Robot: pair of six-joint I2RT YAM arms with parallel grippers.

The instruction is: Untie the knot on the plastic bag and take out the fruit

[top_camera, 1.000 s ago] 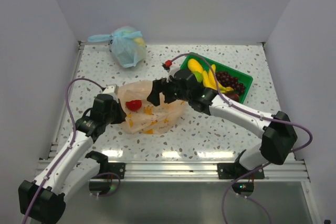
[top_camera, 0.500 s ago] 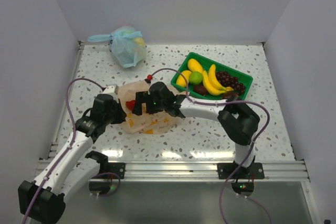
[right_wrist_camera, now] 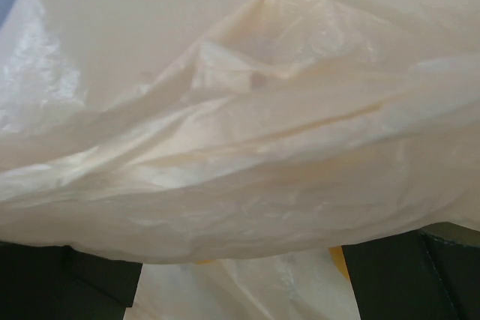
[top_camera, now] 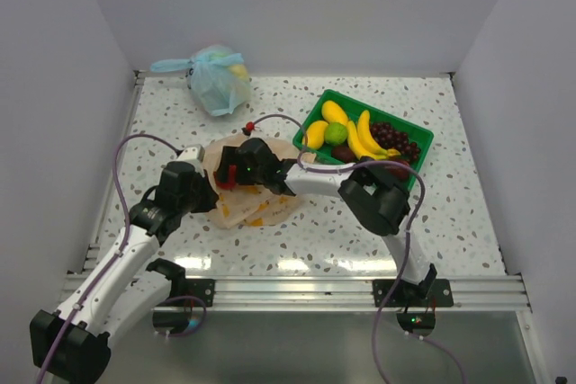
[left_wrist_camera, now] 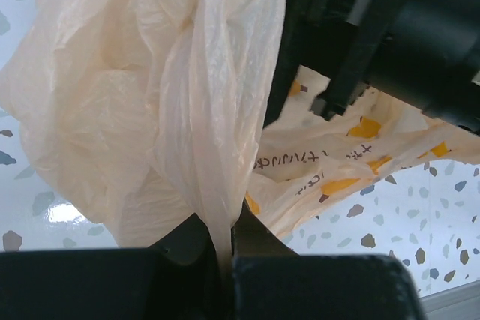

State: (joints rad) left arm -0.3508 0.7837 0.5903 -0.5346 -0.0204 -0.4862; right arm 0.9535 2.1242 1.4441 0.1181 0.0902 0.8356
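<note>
The right arm (top_camera: 310, 177) has pushed further toward 9 o'clock since a second ago. Its wrist now sits over the open end of the plastic bag (top_camera: 261, 209), where before it hung at the bag's 3 o'clock end. Its elbow has folded in close beside the green tray (top_camera: 378, 111). The left arm (top_camera: 171, 197) and the bag have kept their places.

The bag lies crumpled on the table (top_camera: 342, 231), left of centre, between the two wrists. In the left wrist view a gathered fold of the bag (left_wrist_camera: 214, 148) runs straight down into the left jaws, which are clamped on it. In the right wrist view the right jaws stand apart, one dark finger (right_wrist_camera: 67, 279) at each lower corner, with pale plastic (right_wrist_camera: 225, 148) draped across the space between them. Whether anything lies in them cannot be told.

A sliver of the red apple (top_camera: 227, 183) shows at the bag's mouth, at 9 o'clock of the right wrist. The tray sits at 2 o'clock on the table and holds a mango (top_camera: 334, 111), a lime (top_camera: 336, 132), bananas (top_camera: 364, 138) and grapes (top_camera: 397, 139). A light blue bag (top_camera: 219, 81) rests at 11 o'clock, well apart.
</note>
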